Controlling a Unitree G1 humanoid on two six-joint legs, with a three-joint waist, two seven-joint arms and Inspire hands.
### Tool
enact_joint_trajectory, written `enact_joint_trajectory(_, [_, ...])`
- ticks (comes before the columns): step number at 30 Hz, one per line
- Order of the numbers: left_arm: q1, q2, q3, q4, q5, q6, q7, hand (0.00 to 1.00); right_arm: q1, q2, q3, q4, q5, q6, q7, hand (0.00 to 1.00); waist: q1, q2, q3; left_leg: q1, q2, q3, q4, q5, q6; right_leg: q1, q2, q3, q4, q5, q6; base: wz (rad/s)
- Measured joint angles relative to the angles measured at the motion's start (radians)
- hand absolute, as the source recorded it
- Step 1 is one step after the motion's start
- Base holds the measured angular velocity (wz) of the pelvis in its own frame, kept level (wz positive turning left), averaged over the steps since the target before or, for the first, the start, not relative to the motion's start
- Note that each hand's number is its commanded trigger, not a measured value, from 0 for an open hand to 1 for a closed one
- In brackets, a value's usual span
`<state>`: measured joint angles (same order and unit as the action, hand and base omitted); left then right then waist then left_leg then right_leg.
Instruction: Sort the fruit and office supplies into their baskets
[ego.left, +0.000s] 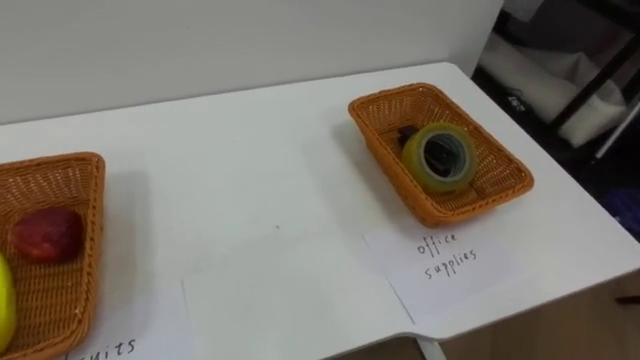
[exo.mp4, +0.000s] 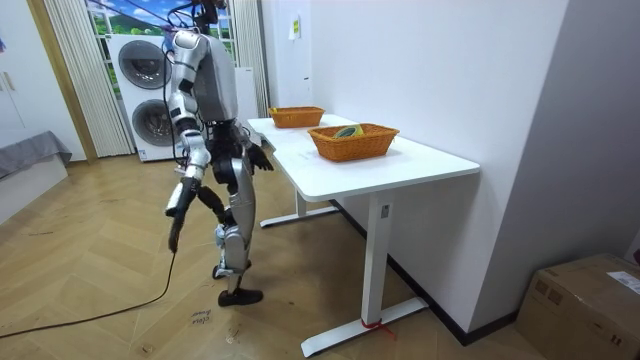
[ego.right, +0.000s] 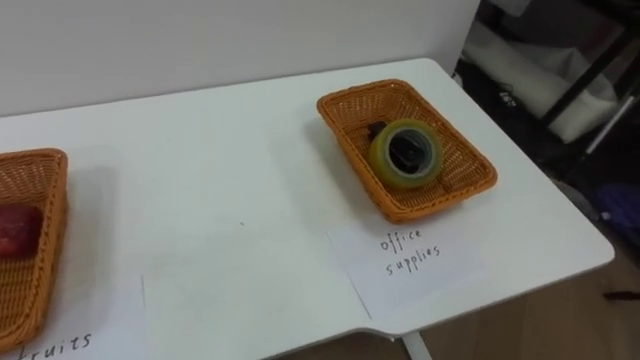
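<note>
On the white table (ego.left: 260, 170) an orange wicker basket (ego.left: 385, 150) stands at the right behind a paper label for office supplies (ego.left: 447, 257). A yellow-green tape roll (ego.left: 440, 155) lies in it, with a small dark object (ego.left: 407, 133) partly hidden behind the roll. At the left edge a second wicker basket (ego.left: 85, 260) holds a red apple (ego.left: 45, 233) and a yellow-green fruit (ego.left: 5, 300). In the room view I stand at the table's long side, one foot lifted behind me. My right hand (exo.mp4: 178, 203) hangs low behind my hip. My left hand (exo.mp4: 260, 157) is near the table edge.
The table's front middle is bare, and a fruits label (ego.left: 110, 348) lies by the left basket. Dark shelving (ego.left: 580, 70) stands past the table's right end. Washing machines (exo.mp4: 145, 65) are behind me, and a cardboard box (exo.mp4: 590, 300) sits on the floor.
</note>
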<state>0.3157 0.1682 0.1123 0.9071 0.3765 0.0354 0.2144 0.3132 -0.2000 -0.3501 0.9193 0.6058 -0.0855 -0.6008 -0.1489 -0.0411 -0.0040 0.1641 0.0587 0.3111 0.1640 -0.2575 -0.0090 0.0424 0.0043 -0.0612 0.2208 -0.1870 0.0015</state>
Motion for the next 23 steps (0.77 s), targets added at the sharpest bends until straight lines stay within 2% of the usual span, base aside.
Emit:
enact_joint_trajectory(2, [0.001,-0.004,0.0,0.018,-0.014,-0.002,0.001,0.0,-0.008,0.03,0.022,0.032,-0.035,0.0,0.047,0.0,0.017,0.011,-0.0008,0.0,0.002,-0.001,0.0,-0.001,-0.001,0.0,0.0,-0.006,-0.001,0.0,0.0,0.0])
enact_joint_trajectory(5, [0.003,-0.004,0.001,0.026,-0.015,-0.004,0.011,0.0,-0.012,0.043,0.095,0.064,-0.084,0.001,0.124,0.0,0.024,0.024,0.0008,0.002,0.001,-0.013,0.0,-0.001,-0.001,0.01,-0.003,-0.02,-0.003,0.0,0.0,0.11])
enact_joint_trajectory(10, [-0.004,-0.007,0.001,0.053,-0.01,-0.013,0.015,0.0,-0.064,0.048,0.188,0.135,-0.184,0.016,0.259,0.0,0.068,0.033,0.0021,0.005,0.002,-0.013,0.001,-0.001,-0.002,0.014,-0.002,-0.024,-0.002,-0.001,-0.001,0.01])
enact_joint_trajectory(15, [-0.006,-0.01,0.001,0.095,0.002,-0.013,0.019,0.0,-0.087,0.052,0.253,0.144,-0.278,0.022,0.349,0.0,0.082,0.037,0.004,0.005,0.001,-0.035,0.003,-0.001,-0.002,0.031,-0.006,-0.043,-0.015,-0.001,-0.001,0.12])
enact_joint_trajectory(17, [-0.003,-0.015,-0.004,0.098,0.024,-0.012,0.021,0.0,-0.097,0.053,0.268,0.164,-0.301,0.022,0.371,0.0,0.088,0.036,0.0047,0.006,0.0,-0.047,0.003,-0.001,-0.002,0.041,-0.007,-0.056,-0.021,-0.001,-0.001,0.21])
enact_joint_trajectory(19, [-0.002,-0.03,-0.016,0.11,0.034,-0.011,0.022,0.0,-0.096,0.056,0.29,0.173,-0.324,0.022,0.404,0.0,0.103,0.038,0.0048,0.006,0.001,-0.053,0.003,-0.001,-0.002,0.049,-0.008,-0.07,-0.034,-0.001,-0.002,0.12])
enact_joint_trajectory(23, [-0.007,-0.054,-0.017,0.141,0.03,-0.011,0.018,0.0,-0.11,0.06,0.304,0.2,-0.349,0.021,0.47,0.0,0.111,0.039,0.0058,0.006,0.001,-0.064,0.003,-0.001,-0.003,0.055,-0.009,-0.08,-0.037,-0.001,-0.002,0.08])
